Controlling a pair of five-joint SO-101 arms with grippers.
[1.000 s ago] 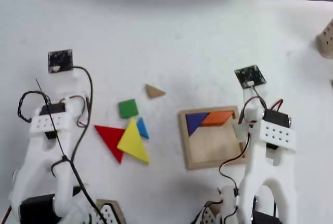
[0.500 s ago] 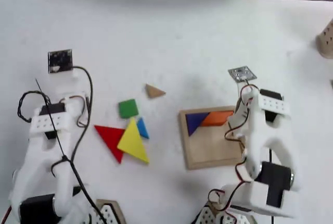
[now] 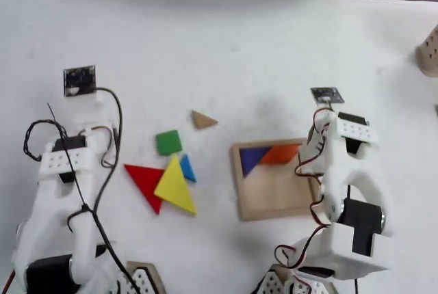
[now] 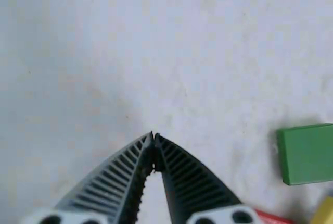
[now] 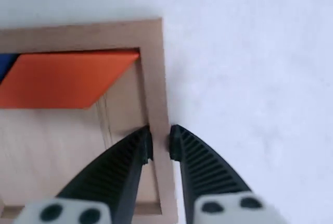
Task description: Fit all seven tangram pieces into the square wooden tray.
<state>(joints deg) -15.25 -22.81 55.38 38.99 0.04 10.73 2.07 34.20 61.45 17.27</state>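
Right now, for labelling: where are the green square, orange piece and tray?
green square point(image 3: 168, 142), high view, middle of its top face.
orange piece point(image 5: 67, 78), right wrist view, middle of its face.
tray point(image 5: 154, 78), right wrist view, side rim.

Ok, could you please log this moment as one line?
right end effector clamps tray rim; left end effector shut over table; tray holds blue piece, orange piece

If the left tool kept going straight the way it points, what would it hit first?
Probably only bare table ahead of the left tool; the green square lies off its line.
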